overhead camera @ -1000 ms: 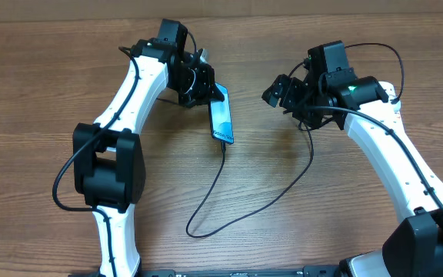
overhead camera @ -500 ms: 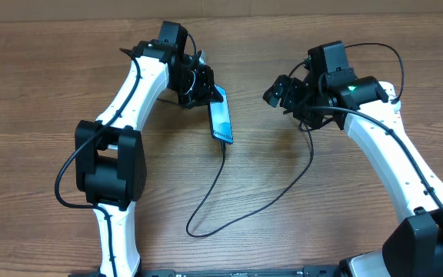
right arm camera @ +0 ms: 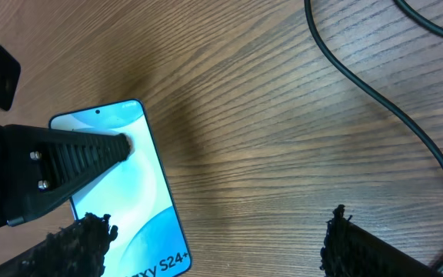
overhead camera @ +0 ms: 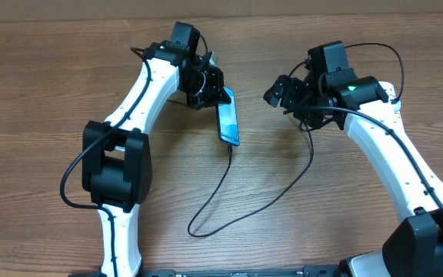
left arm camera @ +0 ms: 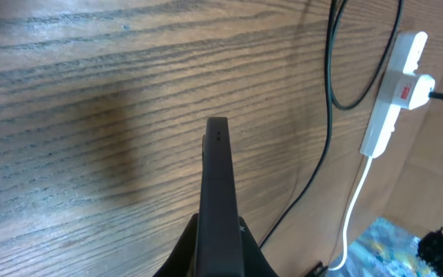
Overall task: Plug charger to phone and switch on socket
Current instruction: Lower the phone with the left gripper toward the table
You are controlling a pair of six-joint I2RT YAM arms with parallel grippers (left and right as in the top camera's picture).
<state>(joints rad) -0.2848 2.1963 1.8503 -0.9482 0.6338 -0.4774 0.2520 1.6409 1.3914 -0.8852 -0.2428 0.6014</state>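
My left gripper (overhead camera: 218, 94) is shut on the upper end of the phone (overhead camera: 229, 121) and holds it on edge, its blue-teal screen facing right. In the left wrist view the phone (left arm camera: 217, 169) shows as a dark edge between the jaws (left arm camera: 218, 232). The black charger cable (overhead camera: 260, 204) meets the phone's lower end, loops toward the front and runs up behind my right arm. My right gripper (overhead camera: 278, 92) is open and empty, right of the phone. In the right wrist view its jaws (right arm camera: 214, 245) frame mostly bare table, with the phone at the left jaw and the cable (right arm camera: 383, 100) beyond the right one. The white socket (left arm camera: 393, 96) appears in the left wrist view and, partly behind my right arm, in the overhead view.
The socket's thick white cord (left arm camera: 356, 204) trails off it toward a blue patterned patch (left arm camera: 394, 242). Bare wooden table (overhead camera: 44, 92) lies left of my left arm and between the arms toward the front edge.
My left gripper has carried the phone a little to the right, and the cable end has followed it. My right arm has not moved.
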